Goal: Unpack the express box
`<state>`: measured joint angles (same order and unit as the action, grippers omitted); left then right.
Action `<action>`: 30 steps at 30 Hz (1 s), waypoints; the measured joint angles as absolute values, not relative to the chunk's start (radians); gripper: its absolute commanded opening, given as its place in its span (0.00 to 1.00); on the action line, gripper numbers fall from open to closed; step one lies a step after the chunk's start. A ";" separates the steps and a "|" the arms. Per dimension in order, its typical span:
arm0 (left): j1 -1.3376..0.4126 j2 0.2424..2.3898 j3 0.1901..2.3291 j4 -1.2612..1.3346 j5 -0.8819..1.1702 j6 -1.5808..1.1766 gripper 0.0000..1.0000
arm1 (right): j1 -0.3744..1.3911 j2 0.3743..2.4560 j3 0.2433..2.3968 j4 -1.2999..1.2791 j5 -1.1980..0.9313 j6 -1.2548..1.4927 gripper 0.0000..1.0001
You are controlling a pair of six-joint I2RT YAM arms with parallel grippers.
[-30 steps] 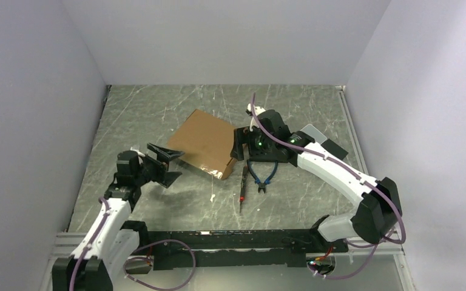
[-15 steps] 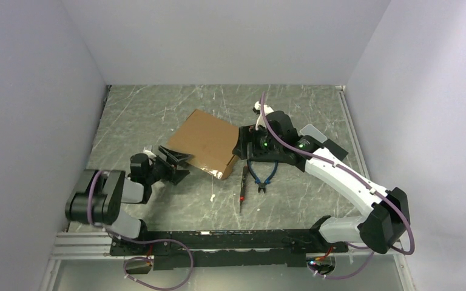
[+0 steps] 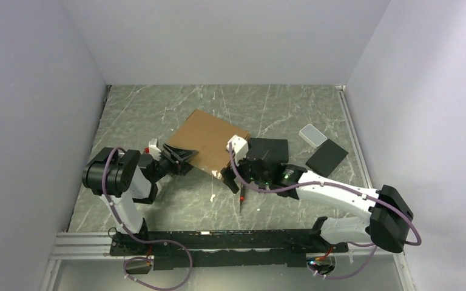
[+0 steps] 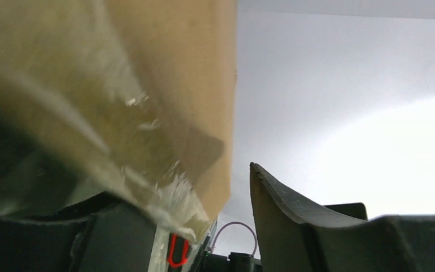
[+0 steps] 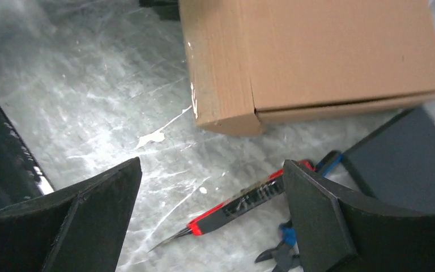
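Left gripper (image 3: 181,157) is closing at the left edge of the express box (image 3: 209,142), taped cardboard lying between its fingers with a gap showing on one side. Right gripper (image 5: 212,168) is hanging wide open, gripping nothing, over the red-black knife (image 5: 241,207) beside the box's near corner. Box is lying mid-bench, brown, lid shut.

The desk (image 3: 145,109) has a dark grey-green marbled top, scratched with pale streaks. Plain pale walls rise at its back edge (image 3: 230,36), left edge (image 3: 30,91) and right edge (image 3: 425,91). A pale strip (image 3: 349,121), perhaps metal trim, lines the right edge. Light is soft and even.
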<state>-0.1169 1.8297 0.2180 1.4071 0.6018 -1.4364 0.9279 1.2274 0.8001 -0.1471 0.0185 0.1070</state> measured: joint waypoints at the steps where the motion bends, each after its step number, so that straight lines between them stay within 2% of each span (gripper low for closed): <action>1: -0.119 1.814 0.223 1.404 0.601 -1.440 0.55 | 0.952 1.226 0.783 -0.115 0.030 0.067 1.00; 7: -0.120 1.610 0.259 1.243 0.597 -1.435 0.45 | 1.017 1.211 0.661 0.126 0.105 -0.205 1.00; 15: -0.121 1.240 0.412 0.671 0.571 -1.303 0.31 | 1.036 1.223 0.657 0.219 0.167 -0.366 1.00; 22: -0.121 1.229 0.498 0.417 0.579 -1.249 0.19 | 1.041 1.134 0.657 0.242 0.174 -0.316 1.00; 27: -0.121 1.223 0.530 0.289 0.575 -1.229 0.00 | 1.047 1.095 0.657 0.253 0.193 -0.313 1.00; 30: -0.121 1.198 0.587 0.171 0.567 -1.204 0.00 | 1.048 1.095 0.657 0.241 0.193 -0.314 1.00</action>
